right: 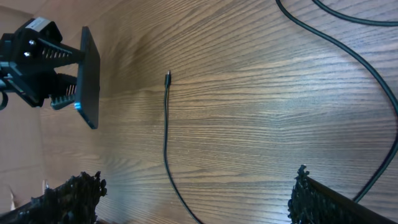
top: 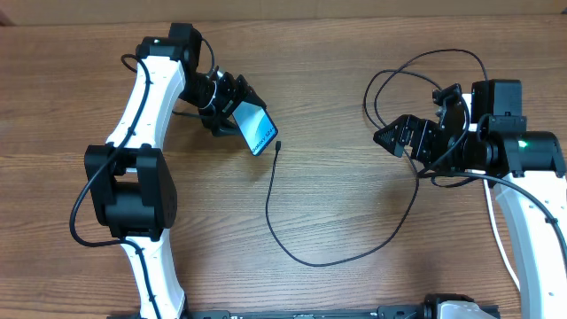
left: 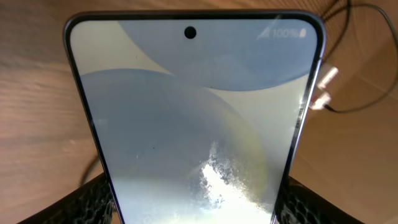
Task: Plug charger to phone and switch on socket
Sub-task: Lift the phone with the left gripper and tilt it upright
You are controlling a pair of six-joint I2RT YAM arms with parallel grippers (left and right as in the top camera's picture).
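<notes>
Over the desk (top: 301,71), the left tool (top: 230,111) clamps the phone (top: 257,131), tilted and steadied for plugging, while the right tool (top: 396,137) gapes empty, free to fetch the charger (top: 268,199), whose tip lies just beside the phone.

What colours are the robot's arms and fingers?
The left arm and right arm are white rounded tubes with chunky black joints. Thin black cables loop alongside. Their fingers are black and bumpy. The right one has a tiny green light.
</notes>
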